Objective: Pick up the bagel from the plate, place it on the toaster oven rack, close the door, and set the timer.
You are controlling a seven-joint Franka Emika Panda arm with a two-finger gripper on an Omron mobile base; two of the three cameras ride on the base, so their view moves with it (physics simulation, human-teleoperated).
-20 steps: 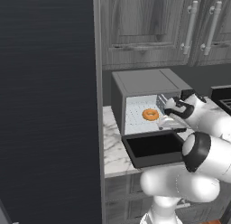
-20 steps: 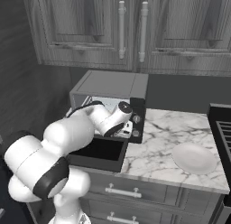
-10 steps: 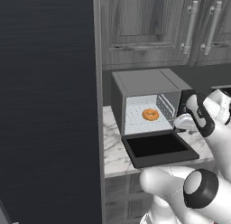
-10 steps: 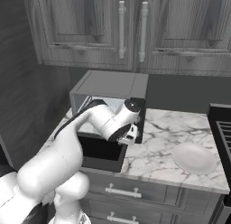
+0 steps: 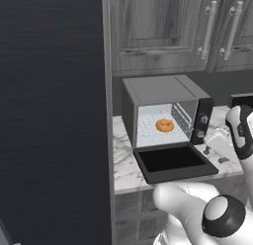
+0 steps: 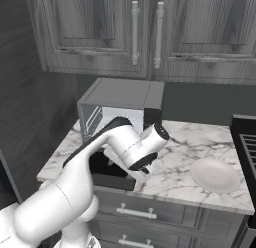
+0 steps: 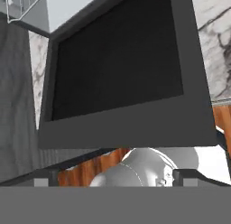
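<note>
Left base view: the bagel (image 5: 164, 125) lies on the rack (image 5: 157, 129) inside the oven (image 5: 159, 112), whose door (image 5: 174, 162) hangs open over the worktop (image 5: 122, 165).

Right base view: an empty plate (image 6: 215, 174) sits right of the oven.

Hand view: the pincer (image 7: 115, 175), fingers (image 7: 45, 176) spread wide and empty, hovers above the door's dark glass.

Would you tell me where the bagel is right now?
In the left base view, the bagel lies on the rack inside the toaster oven, right of centre, above the open door.

Bagel (image 5: 164, 125) on the rack (image 5: 159, 131) inside the toaster oven (image 5: 165, 110), door (image 5: 174, 161) flat open, seemingly level.
</note>
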